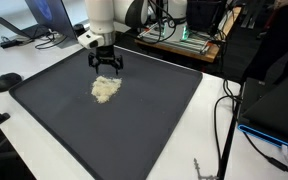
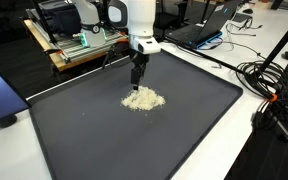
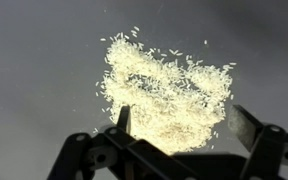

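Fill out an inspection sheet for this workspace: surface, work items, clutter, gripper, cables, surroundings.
Surface: dark mat lying flat on a white table.
Work items: pile of pale grains near the mat's middle, with a few strays around its edge.
Clutter: black rounded object on the table by the mat's corner; nothing else seen on the mat.
Gripper: the gripper is open and pointing down over the pile; contact with it cannot be told.
Cables: black cables loose on the table beside the mat.
Surroundings: laptop and a wooden rack of electronics behind the mat.
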{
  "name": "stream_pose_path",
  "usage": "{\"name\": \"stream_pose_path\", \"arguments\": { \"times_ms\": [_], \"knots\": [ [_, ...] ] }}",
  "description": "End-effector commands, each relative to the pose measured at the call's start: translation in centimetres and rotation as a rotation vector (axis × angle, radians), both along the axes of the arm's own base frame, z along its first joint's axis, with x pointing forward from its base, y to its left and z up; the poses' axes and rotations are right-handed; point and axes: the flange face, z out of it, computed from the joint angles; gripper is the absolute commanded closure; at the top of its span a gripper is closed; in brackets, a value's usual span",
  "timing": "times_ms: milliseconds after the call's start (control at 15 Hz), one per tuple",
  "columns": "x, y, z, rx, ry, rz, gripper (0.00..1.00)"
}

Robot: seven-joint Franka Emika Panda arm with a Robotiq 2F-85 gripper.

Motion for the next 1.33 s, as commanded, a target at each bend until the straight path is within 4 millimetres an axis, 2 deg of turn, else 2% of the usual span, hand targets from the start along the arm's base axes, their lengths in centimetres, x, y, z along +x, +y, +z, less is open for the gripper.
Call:
{"name": "stream_pose_path", "arguments": {
  "times_ms": [0,267,533,1267],
  "knots": [
    [0.1,0.9,-1.5,-0.004,0.006,-0.012,0.0],
    [0.3,1.7,-2.9,0.016,0.037,-0.001,0.0],
    [1.1,2.1,-3.4,0.027,0.047,0.01,0.0],
    [3.2,0.8,-4.1,0.063,0.086,-0.009,0.0]
  ]
}}
